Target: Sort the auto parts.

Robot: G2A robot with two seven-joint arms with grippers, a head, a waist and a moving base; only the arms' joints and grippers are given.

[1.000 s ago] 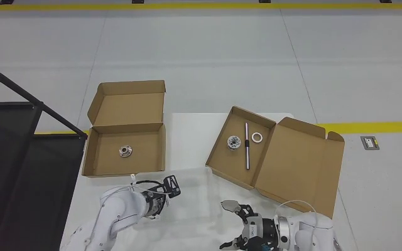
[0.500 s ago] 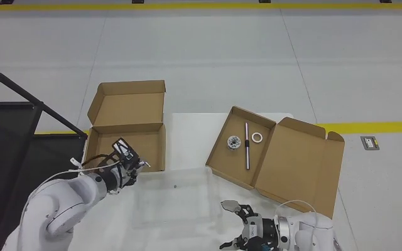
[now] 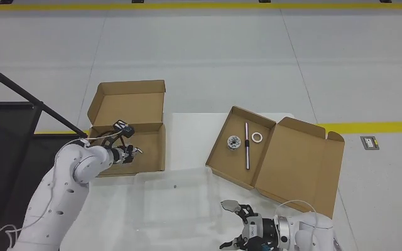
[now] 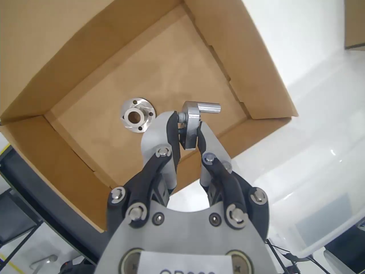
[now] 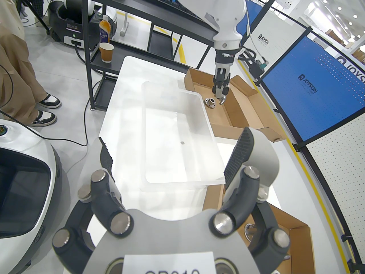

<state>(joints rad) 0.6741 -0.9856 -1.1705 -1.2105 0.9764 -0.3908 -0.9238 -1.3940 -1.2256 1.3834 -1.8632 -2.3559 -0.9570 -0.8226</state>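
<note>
The left end effector point(image 4: 188, 132) pinches a metal part point(image 4: 199, 109) above the box point(image 4: 236, 52) holding 1 flange point(image 4: 139, 114); the right end effector point(image 5: 175, 143) is spread.

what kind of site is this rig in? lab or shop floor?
Most likely an industrial hall or demo floor, not a small lab: a yellow floor line marked on wide grey flooring, blue partition panels beside pegboard, and rows of high ceiling lights.

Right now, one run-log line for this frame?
left hand: shut on metal part, above cardboard box floor | flange: lying in same box | right hand: open, empty, by clear tray
</note>
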